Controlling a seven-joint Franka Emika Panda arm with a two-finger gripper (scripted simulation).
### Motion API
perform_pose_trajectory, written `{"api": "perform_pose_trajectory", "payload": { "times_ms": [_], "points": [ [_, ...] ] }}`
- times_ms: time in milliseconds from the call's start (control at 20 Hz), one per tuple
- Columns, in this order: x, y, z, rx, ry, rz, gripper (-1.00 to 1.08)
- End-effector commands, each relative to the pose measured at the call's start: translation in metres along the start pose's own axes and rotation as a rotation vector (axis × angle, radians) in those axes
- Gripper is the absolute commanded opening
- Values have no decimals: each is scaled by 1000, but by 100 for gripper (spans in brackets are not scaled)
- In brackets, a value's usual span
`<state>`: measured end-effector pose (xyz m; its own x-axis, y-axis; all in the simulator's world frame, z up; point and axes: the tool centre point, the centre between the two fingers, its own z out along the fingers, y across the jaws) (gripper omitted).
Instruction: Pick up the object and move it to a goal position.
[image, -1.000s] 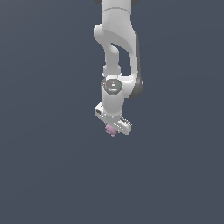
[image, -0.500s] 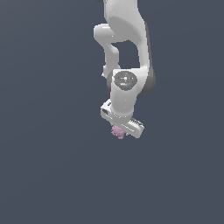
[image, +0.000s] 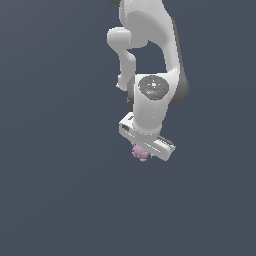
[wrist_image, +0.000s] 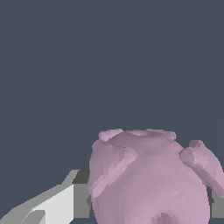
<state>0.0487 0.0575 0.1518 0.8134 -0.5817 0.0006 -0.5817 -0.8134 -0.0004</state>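
The object is a small pinkish-purple knobbly ball. It hangs just under the white hand of my arm in the exterior view. My gripper is shut on the ball and holds it in the air. The hand hides the fingers in that view. In the wrist view the ball fills much of the picture, pressed between the fingers; one white finger shows beside it and a thin strip of the other shows at the picture's edge.
The white arm reaches down from the top of the exterior view. Around it is only a plain dark grey-blue background. No goal marker shows.
The arm has swung toward the exterior view's right and a little lower, carrying the ball with it. The hand has tilted more. The grip on the ball has not changed.
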Motion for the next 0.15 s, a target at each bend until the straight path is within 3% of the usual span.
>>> {"api": "perform_pose_trajectory", "payload": {
  "times_ms": [0,100],
  "points": [
    [1,-2,-2,0,-1,1,-100],
    [2,-3,-2,0,-1,1,-100]
  ]
}}
